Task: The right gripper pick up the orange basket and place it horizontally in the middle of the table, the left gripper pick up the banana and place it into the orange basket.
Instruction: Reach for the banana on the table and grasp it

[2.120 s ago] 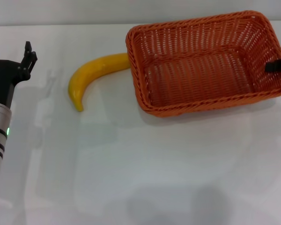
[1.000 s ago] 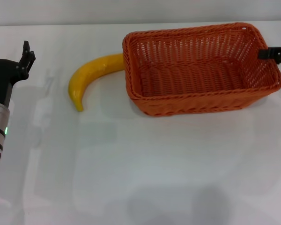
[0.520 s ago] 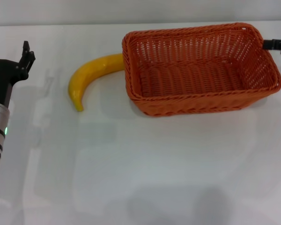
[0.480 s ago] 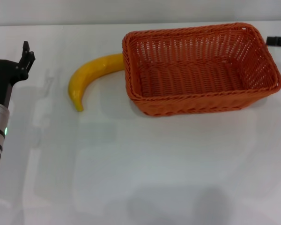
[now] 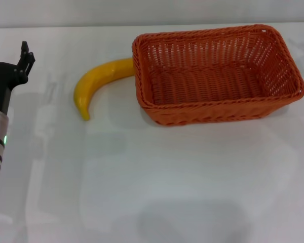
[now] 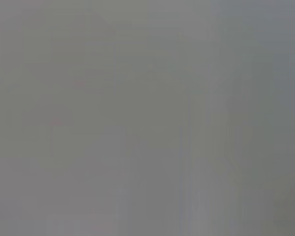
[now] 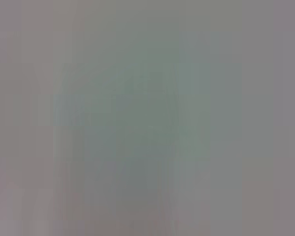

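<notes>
Right end effector has left view since the last frame, basket [image 5: 218, 73] set level mid-counter [image 5: 167, 177]; left end effector [image 5: 24, 55] sits far left, open, and since the banana [image 5: 96, 83] touches the basket's wall, we judge a grasp could nudge it.

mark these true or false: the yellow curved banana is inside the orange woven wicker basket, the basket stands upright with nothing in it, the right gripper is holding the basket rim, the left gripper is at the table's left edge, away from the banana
1. The yellow curved banana is inside the orange woven wicker basket. False: it lies on the white table, at the basket's left end.
2. The basket stands upright with nothing in it. True.
3. The right gripper is holding the basket rim. False: it is out of view.
4. The left gripper is at the table's left edge, away from the banana. True.
</notes>
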Tool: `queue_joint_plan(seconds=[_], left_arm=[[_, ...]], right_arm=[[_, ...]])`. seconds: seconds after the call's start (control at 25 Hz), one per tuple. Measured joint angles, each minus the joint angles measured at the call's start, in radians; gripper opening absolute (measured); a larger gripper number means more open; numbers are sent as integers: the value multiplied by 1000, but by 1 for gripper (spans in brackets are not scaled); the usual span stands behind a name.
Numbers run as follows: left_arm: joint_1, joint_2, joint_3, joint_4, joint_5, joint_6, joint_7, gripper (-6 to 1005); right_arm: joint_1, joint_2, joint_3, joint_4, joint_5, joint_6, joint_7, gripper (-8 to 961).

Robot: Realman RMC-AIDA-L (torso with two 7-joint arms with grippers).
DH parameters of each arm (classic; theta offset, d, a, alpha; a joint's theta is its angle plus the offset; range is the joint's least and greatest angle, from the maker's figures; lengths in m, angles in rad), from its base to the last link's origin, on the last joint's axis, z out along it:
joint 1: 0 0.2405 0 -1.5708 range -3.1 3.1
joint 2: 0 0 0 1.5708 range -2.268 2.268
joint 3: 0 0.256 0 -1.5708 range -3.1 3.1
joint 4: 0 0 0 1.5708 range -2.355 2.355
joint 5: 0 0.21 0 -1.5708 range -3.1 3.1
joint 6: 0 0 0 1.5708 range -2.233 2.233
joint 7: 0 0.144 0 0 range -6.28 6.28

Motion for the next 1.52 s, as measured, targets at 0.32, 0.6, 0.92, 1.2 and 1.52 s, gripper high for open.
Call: queue_joint_plan(seconds=[0.32, 0.6, 0.92, 1.2, 1.52], left_arm=[[-2, 0, -38, 1, 0, 5, -56, 880], [-2, 1, -75, 1, 0, 45, -87, 880], [-3, 2, -117, 12, 6, 103, -148, 880], [-24, 29, -105, -61, 187, 324, -743, 880], [-114, 50, -47, -311, 308, 576, -1360, 879]], right_arm=[[-68, 10, -15, 181, 403, -217, -530, 876], [-84, 11, -8, 453, 710, -305, -912, 877], [-79, 9, -4, 706, 924, -376, -1156, 877], [-89, 6, -4, 749, 928, -359, -1156, 876], [-83, 6, -4, 773, 930, -311, -1159, 877]])
